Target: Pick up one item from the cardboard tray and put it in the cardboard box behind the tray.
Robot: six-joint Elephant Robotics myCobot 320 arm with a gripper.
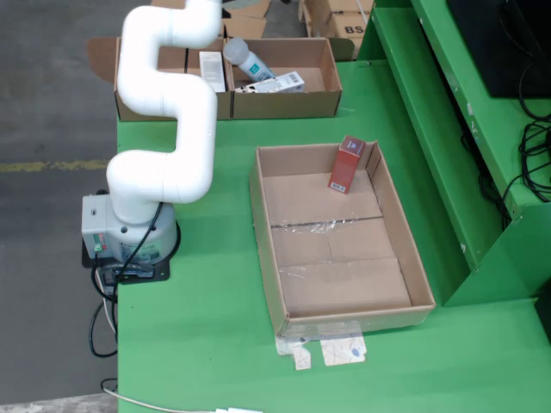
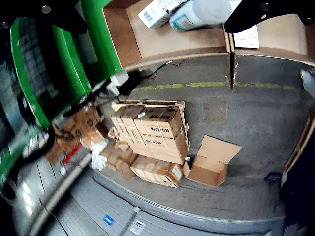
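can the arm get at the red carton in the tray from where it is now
Probably yes: the red carton leans at the tray's far wall, uncovered, nothing beside it. The arm is over the back box, so it must swing back.

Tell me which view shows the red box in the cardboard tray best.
The fixed overhead view: the red box leans against the far wall of the cardboard tray, fully visible. The gripper-mounted view misses it entirely, showing the floor and part of the rear cardboard box.

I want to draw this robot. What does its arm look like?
The arm is smooth, white and tube-shaped with rounded bends. It stands on a grey boxy base on a black plate, with black cables trailing from it. The wrist view shows dark claw fingers.
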